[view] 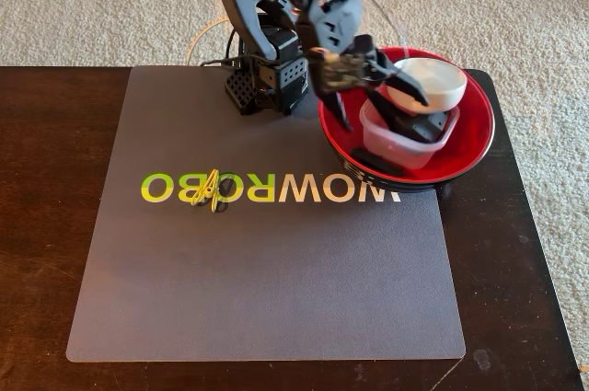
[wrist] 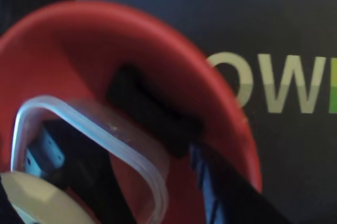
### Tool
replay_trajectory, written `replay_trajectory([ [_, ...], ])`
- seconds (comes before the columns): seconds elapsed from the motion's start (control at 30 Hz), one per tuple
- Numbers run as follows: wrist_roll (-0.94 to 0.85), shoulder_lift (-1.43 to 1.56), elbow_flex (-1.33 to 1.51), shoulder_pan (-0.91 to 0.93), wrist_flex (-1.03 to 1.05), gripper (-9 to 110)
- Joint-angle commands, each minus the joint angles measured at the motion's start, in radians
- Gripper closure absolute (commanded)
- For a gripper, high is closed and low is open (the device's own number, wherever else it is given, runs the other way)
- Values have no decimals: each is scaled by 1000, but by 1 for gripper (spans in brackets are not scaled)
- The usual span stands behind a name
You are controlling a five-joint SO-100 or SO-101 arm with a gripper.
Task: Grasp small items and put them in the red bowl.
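I hold the gripper (view: 391,78) over the red bowl (view: 479,124), jaws spread beside the small white bowl (view: 428,83), gripping nothing I can see. That bowl rests atop the clear tub (view: 405,138). The yellow clip (view: 210,190) lies on the mat (view: 267,290), uncollected.

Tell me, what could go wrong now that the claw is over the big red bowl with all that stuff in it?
1. The small white round bowl sits tilted atop the clear square plastic tub; it might slide or tip out of the large glossy red bowl.
2. The claw is right against the white bowl, so pulling away could nudge the pile.
3. The yellow clip is alone on the grey mat; it looks thin and may be tricky to grab.
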Motion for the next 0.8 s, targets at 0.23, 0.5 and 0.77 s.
replay_trajectory([
  [0.23, 523, 359, 411, 876, 23, 51],
  [0.5, 854, 558, 673, 1189, 32, 52],
  [0.77, 551, -9, 267, 1201, 34, 56],
])
